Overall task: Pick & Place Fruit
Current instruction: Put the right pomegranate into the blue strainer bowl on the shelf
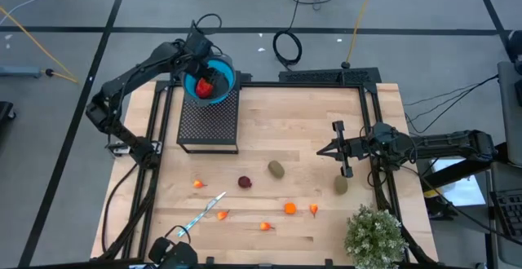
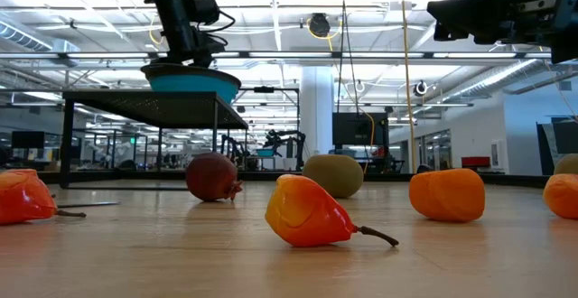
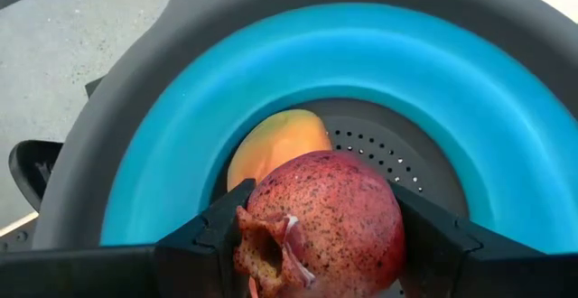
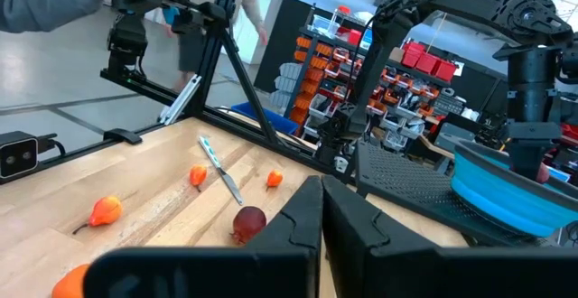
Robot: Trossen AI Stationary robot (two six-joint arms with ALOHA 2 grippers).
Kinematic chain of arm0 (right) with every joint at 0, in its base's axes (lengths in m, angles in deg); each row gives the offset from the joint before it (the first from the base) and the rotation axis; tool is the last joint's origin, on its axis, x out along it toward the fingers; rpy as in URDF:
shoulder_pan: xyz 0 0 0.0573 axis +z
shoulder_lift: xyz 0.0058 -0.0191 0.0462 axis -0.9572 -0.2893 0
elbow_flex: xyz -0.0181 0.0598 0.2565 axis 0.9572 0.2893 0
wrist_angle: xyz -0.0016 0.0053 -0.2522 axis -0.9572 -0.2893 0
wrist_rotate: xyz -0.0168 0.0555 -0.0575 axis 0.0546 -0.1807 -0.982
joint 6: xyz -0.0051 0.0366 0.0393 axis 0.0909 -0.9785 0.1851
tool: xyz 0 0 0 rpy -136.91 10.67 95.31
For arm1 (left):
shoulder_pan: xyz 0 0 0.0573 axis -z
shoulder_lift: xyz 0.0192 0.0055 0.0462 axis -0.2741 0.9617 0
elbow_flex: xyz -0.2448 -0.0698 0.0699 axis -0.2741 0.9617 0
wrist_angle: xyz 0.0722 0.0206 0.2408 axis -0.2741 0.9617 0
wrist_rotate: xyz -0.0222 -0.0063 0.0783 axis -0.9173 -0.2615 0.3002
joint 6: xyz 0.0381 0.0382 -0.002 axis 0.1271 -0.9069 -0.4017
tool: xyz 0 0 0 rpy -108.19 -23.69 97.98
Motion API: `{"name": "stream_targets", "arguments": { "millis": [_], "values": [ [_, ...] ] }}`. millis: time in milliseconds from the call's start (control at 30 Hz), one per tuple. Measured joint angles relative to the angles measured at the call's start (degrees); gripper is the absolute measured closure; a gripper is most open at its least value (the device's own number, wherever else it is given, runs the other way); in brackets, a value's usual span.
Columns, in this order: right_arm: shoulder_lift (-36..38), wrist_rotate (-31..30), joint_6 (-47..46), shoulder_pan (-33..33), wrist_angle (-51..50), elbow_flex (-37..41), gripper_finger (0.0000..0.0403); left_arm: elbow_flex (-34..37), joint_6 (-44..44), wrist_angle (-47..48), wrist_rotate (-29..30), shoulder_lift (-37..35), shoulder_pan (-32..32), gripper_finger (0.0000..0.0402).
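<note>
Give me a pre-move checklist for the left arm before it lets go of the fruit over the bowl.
1. Left end effector grips the speckled red fruit: ok.
2. Fruit is over the blue bowl, inside its rim: ok.
3. Bowl sits on the black mesh stand: ok.
4. Room beside the yellow-orange fruit already in the bowl: ok.
5. Right end effector shut, away from the bowl: ok.
6. Gap between fruit and bowl floor: cannot tell.
</note>
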Motion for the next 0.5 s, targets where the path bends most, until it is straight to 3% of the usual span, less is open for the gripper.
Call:
{"name": "stream_targets", "arguments": {
  "millis": [500],
  "values": [
    [0.0, 0.0, 0.0, 0.0, 0.0, 0.0, 0.0402, 0.0, 1.9, 3.0, 0.0, 0.0, 0.0, 0.0199]
  ]
}}
